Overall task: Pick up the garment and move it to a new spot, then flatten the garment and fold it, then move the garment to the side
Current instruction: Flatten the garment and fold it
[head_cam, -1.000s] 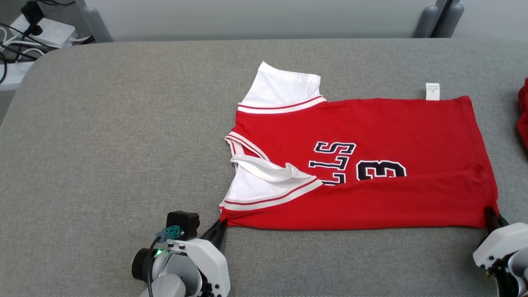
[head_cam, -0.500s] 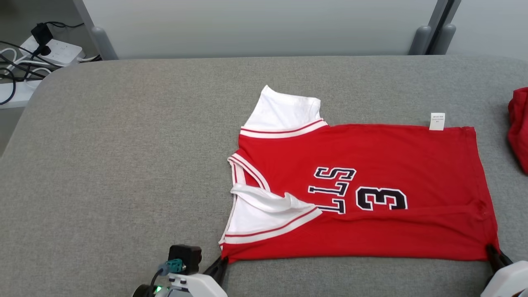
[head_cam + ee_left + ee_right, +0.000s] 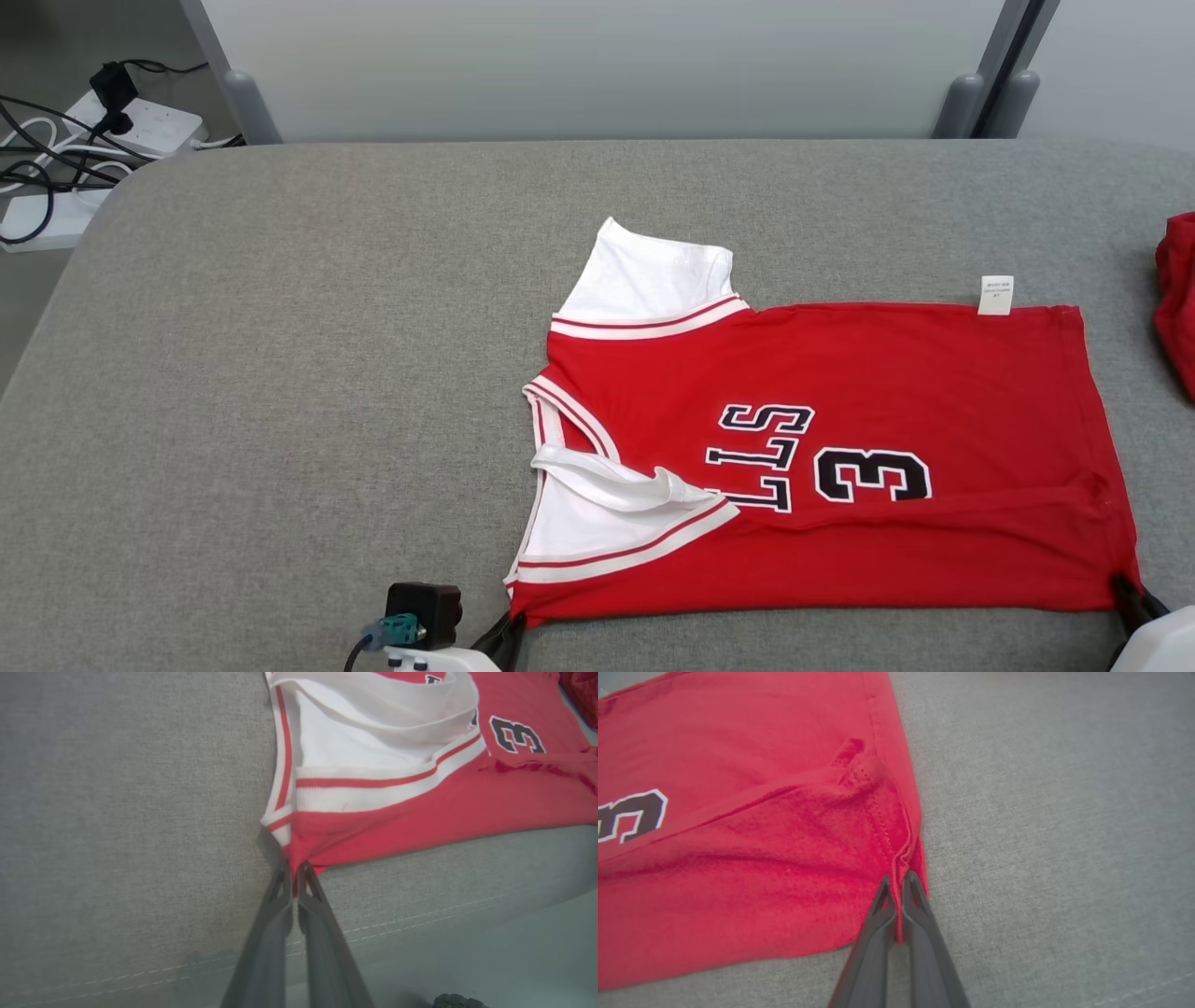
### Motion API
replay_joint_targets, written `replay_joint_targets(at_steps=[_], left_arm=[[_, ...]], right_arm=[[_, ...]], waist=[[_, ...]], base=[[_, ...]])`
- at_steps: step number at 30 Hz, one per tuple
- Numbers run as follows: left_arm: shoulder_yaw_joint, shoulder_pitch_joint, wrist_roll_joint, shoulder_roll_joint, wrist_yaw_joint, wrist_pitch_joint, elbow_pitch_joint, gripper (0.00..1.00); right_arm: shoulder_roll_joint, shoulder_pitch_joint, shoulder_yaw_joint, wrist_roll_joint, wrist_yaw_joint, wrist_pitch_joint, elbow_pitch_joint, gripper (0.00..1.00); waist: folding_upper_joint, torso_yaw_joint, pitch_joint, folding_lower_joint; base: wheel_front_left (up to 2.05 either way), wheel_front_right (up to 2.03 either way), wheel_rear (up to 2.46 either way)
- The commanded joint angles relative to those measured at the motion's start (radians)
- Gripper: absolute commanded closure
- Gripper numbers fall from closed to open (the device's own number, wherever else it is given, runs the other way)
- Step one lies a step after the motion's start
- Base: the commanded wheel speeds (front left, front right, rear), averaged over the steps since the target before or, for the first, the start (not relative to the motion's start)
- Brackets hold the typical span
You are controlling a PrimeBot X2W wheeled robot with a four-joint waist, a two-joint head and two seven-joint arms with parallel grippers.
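The jersey (image 3: 840, 448) lies flat on the near right part of the table (image 3: 280, 373), collar to the left, hem to the right. It is red with white sleeves, striped trim, black lettering and a "3" (a fold along the near edge covers part of the print). A white tag (image 3: 996, 295) sticks out at the far edge. The left gripper (image 3: 512, 627) is clamped on the near shoulder corner, and the right gripper (image 3: 1123, 590) on the near hem corner. The table is grey fabric. Another red cloth (image 3: 1178, 299) lies at its right edge. A power strip (image 3: 149, 117) with cables sits beyond the far left corner.
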Motion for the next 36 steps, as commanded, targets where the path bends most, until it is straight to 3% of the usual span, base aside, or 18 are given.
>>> replay_joint_targets(at_steps=[1, 2, 3, 4, 11, 15, 25, 30, 36], left_arm=[[0.035, -0.020, -0.006, 0.011, 0.008, -0.011, -0.014, 0.52], [0.035, -0.021, -0.005, 0.008, 0.010, -0.015, -0.008, 0.19], [0.036, -0.022, -0.001, 0.006, 0.015, -0.023, -0.004, 0.00], [0.036, -0.023, -0.001, 0.002, 0.016, -0.028, 0.001, 0.00], [0.058, -0.033, 0.011, 0.001, 0.032, -0.092, 0.002, 0.00], [0.104, -0.040, 0.024, 0.013, 0.061, -0.176, -0.025, 0.00], [0.157, -0.096, 0.047, -0.012, 0.047, -0.335, -0.080, 0.00], [0.187, -0.108, 0.106, -0.032, 0.047, -0.369, -0.124, 0.00], [0.247, -0.078, 0.210, -0.072, 0.026, -0.372, -0.182, 0.00]], right_arm=[[-0.033, 0.021, 0.020, 0.004, 0.000, -0.003, 0.004, 0.85], [-0.032, 0.021, 0.020, 0.003, 0.000, -0.005, 0.006, 0.74], [-0.032, 0.020, 0.020, 0.001, 0.000, -0.010, 0.007, 0.43], [-0.031, 0.019, 0.018, -0.001, 0.000, -0.016, 0.007, 0.00], [-0.047, -0.005, -0.019, -0.052, 0.000, -0.059, -0.013, 0.00], [-0.041, -0.018, -0.111, -0.152, 0.000, -0.067, -0.127, 0.00], [0.085, 0.100, -0.316, -0.428, 0.000, -0.067, -0.522, 0.00], [0.148, 0.144, -0.333, -0.479, 0.000, -0.067, -0.656, 0.00], [0.182, 0.184, -0.309, -0.487, 0.000, -0.068, -0.721, 0.00]], waist=[[0.0000, 0.001, -0.005, 0.0000], [0.0000, 0.001, -0.008, 0.0000], [0.0000, 0.000, -0.010, 0.0000], [0.0000, 0.000, -0.012, 0.0000], [0.0000, -0.010, -0.028, 0.0000], [0.0000, -0.019, -0.049, 0.0000], [0.0000, -0.037, -0.058, 0.0000], [0.0000, -0.060, -0.053, 0.0000], [0.0000, -0.086, -0.059, 0.0000]], base=[[0.00, 0.00, 0.00], [0.00, 0.00, 0.00], [0.00, 0.00, 0.00], [0.00, 0.00, 0.00], [0.00, 0.00, 0.00], [0.00, 0.00, 0.00], [0.00, 0.00, 0.00], [0.00, 0.00, 0.00], [0.00, 0.00, 0.00]])
